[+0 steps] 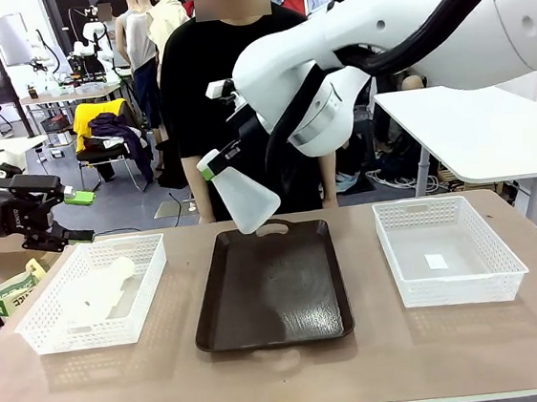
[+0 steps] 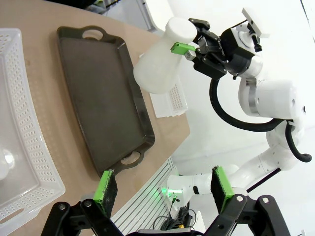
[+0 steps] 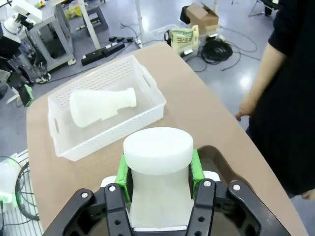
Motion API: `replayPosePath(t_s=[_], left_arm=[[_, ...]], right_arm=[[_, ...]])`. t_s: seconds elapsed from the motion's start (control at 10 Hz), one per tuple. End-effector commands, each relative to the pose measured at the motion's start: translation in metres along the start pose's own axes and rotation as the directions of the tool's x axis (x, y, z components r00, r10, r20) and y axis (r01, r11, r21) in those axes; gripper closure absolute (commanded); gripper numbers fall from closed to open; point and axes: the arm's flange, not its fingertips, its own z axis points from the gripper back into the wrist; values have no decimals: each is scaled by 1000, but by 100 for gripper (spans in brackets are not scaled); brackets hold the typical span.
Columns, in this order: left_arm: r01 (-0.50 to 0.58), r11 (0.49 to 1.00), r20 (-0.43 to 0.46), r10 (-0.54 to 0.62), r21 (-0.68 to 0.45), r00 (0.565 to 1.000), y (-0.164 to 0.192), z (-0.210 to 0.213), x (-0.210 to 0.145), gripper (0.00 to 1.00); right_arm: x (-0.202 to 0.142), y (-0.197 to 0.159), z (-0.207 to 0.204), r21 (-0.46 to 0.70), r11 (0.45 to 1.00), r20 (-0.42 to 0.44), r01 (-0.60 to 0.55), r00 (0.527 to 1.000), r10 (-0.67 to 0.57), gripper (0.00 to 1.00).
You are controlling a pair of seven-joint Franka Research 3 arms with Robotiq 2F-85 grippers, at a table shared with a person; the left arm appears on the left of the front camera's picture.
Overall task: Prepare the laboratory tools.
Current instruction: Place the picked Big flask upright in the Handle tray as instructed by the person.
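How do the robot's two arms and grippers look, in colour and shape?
Both arms are white with rounded glossy shells; a thick black cable loops along the right arm. The left gripper and right gripper are black, two-fingered, with green pads.

I count two flasks. The first flask (image 1: 246,201) is held in my right jaws. The second flask (image 1: 96,292) lies in a basket. I count two white baskets, the left basket (image 1: 81,338) and the right basket (image 1: 466,293). There is one dark tray (image 1: 269,297), and it has two handle holes. There is one bench (image 1: 410,354). One person (image 1: 203,83) stands at the far side. I have two sets of jaws, my left jaws and my right jaws. Each set has two green pads (image 2: 106,189), so that makes four pads.
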Motion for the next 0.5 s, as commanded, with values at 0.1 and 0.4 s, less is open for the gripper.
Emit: replayPosePath(t_s=[0.1,0.4], left_arm=[[-3,1000,9,3,-16,1000,-1,1,1,0],[-3,1000,9,3,-16,1000,-1,1,1,0]], right_arm=[[4,9,-6,-19,1000,-36,18,999,-19,100],[-2,7,-5,7,1000,-12,3,1000,-3,100]])
